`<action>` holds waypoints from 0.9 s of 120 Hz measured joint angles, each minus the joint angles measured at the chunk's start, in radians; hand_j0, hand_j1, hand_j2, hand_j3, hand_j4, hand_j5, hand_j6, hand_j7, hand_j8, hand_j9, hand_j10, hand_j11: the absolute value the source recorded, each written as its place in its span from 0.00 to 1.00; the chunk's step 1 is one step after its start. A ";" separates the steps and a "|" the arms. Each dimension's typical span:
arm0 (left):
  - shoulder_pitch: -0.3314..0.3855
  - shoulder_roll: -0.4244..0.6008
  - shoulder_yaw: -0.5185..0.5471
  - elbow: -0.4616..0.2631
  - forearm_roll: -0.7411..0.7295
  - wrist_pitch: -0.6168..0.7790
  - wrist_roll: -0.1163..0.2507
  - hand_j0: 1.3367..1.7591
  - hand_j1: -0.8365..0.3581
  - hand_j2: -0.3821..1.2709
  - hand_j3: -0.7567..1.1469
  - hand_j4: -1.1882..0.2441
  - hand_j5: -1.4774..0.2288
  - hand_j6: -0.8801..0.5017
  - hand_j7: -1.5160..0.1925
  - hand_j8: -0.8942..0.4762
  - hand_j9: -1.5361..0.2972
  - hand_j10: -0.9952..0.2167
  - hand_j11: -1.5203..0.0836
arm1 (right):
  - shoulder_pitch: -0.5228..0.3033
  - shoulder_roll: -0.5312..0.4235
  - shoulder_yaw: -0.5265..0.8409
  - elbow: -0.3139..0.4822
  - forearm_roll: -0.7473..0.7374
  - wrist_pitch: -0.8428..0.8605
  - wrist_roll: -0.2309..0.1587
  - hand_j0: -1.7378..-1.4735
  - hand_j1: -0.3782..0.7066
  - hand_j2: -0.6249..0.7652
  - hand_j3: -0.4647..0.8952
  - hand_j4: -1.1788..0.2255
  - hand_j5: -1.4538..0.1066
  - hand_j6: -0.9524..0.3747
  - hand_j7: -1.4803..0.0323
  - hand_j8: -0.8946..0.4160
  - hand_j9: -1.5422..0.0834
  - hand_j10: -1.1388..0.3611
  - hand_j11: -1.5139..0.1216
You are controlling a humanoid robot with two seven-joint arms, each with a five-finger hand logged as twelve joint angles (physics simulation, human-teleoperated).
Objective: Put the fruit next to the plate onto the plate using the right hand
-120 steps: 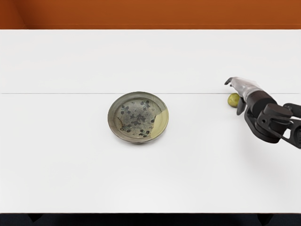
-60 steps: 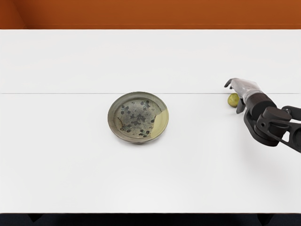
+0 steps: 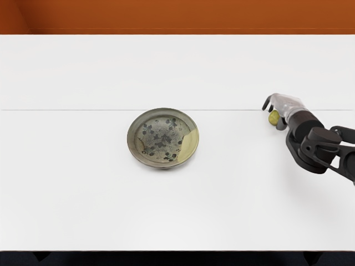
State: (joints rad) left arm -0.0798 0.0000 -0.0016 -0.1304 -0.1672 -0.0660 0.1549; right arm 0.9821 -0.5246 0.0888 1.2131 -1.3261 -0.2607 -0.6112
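The fruit, small and yellow-green, lies on the white table at the far right, well away from the plate. My right hand comes in from the right edge and sits over it. The fingers are curled down on the fruit's left side and the thumb is on its near side, so the hand is shut on it at table level. Only part of the fruit shows between the fingers. The round olive plate, with a dark floral pattern, sits near the table's middle with nothing on it.
A thin seam line runs across the white table behind the plate. The orange wall stands beyond the far edge. The dark right forearm hangs over the table's right side.
The right hand has shifted slightly left and lowered over the fruit. Its fingers have curled down around the fruit, which now shows less. The plate has not moved.
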 joint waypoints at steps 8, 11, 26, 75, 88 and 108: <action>0.000 0.000 0.000 0.000 0.000 0.000 0.000 0.76 0.97 0.23 0.40 0.82 0.85 0.62 0.87 0.64 0.82 0.80 0.93 | -0.004 0.000 0.000 0.000 -0.001 -0.003 0.000 0.31 0.56 0.39 0.34 0.48 0.52 0.35 0.55 0.36 0.55 0.42 0.53; 0.000 0.000 0.000 0.000 0.000 0.000 0.000 0.76 0.97 0.23 0.40 0.82 0.85 0.62 0.87 0.64 0.82 0.80 0.93 | -0.005 0.000 0.000 0.000 -0.001 -0.005 0.000 0.31 0.56 0.39 0.34 0.47 0.51 0.35 0.54 0.37 0.54 0.42 0.52; 0.000 0.000 0.000 0.000 0.000 0.000 0.000 0.76 0.97 0.23 0.40 0.82 0.85 0.62 0.87 0.64 0.82 0.80 0.93 | -0.008 0.000 -0.001 0.000 -0.003 -0.012 0.000 0.31 0.57 0.42 0.34 0.45 0.49 0.36 0.52 0.37 0.51 0.40 0.49; 0.000 0.000 0.000 0.000 0.000 0.000 0.000 0.76 0.97 0.23 0.40 0.82 0.85 0.62 0.87 0.64 0.82 0.80 0.93 | -0.008 0.002 0.000 0.001 0.007 -0.012 0.001 0.31 0.57 0.47 0.35 0.36 0.38 0.35 0.41 0.37 0.41 0.39 0.38; 0.000 0.000 0.000 0.000 0.000 0.000 0.000 0.76 0.97 0.23 0.40 0.82 0.85 0.62 0.87 0.64 0.82 0.80 0.93 | -0.004 0.002 0.002 0.000 0.009 -0.011 0.001 0.31 0.57 0.52 0.34 0.36 0.36 0.34 0.39 0.36 0.39 0.38 0.37; 0.000 0.000 0.000 0.000 0.000 0.000 0.000 0.76 0.97 0.23 0.40 0.82 0.85 0.62 0.87 0.64 0.82 0.80 0.93 | 0.006 0.001 0.006 -0.001 0.009 -0.006 0.000 0.33 0.54 0.45 0.34 0.35 0.34 0.33 0.38 0.35 0.38 0.37 0.36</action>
State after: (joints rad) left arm -0.0797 0.0000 -0.0011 -0.1304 -0.1671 -0.0660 0.1548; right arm 0.9885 -0.5233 0.0953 1.2117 -1.3169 -0.2672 -0.6112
